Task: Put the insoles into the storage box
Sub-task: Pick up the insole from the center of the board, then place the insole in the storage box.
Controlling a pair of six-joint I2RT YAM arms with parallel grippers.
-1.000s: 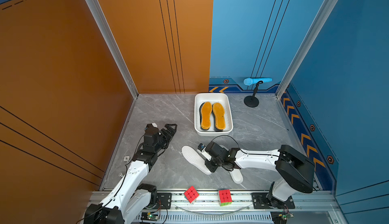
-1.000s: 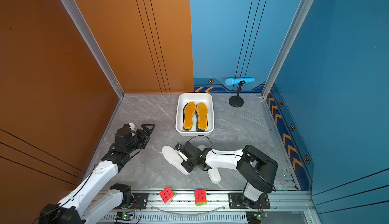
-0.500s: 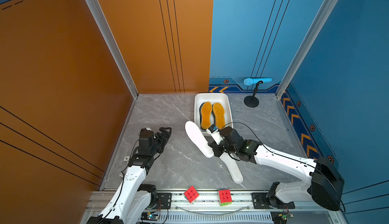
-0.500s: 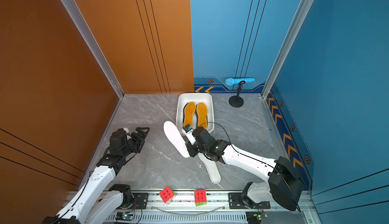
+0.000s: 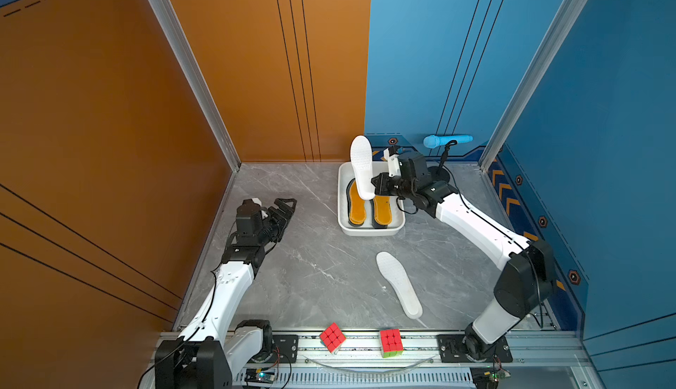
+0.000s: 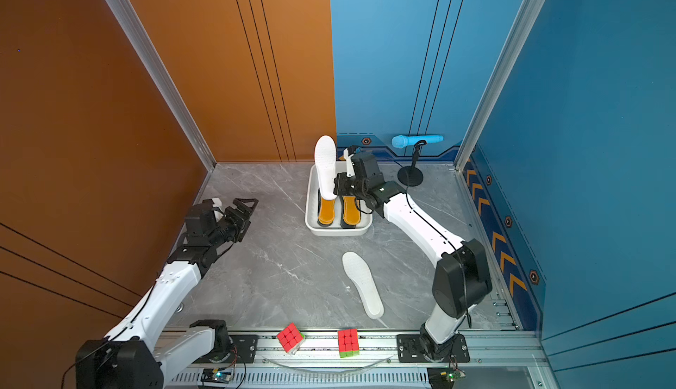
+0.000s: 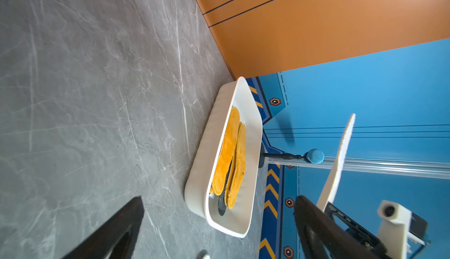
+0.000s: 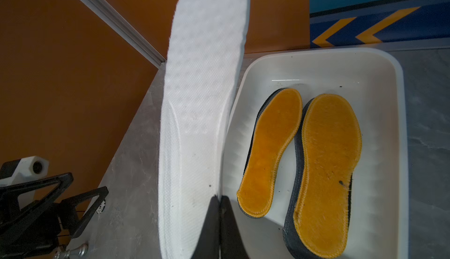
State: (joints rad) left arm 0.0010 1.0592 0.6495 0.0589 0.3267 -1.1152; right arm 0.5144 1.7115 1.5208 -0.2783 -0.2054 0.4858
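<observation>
Right gripper [image 5: 376, 186] is clamped thin on the low end of a white insole [image 5: 360, 164], jaws nearly meeting in the right wrist view. The pad stands steeply up from the claw, its free end high and toward the back wall. Its low end hangs over the storage box [image 5: 369, 233], on the side toward the orange wall. The box's long axis runs away from the rail, so I judge the pad must tip down along it. Inside lie two orange insoles [image 5: 356, 208] side by side, with dark edges beneath. A second white insole [image 5: 398, 283] lies flat on the table between box and rail, nearer the right arm. Left gripper [image 5: 287, 204] is spread wide, empty, well apart.
</observation>
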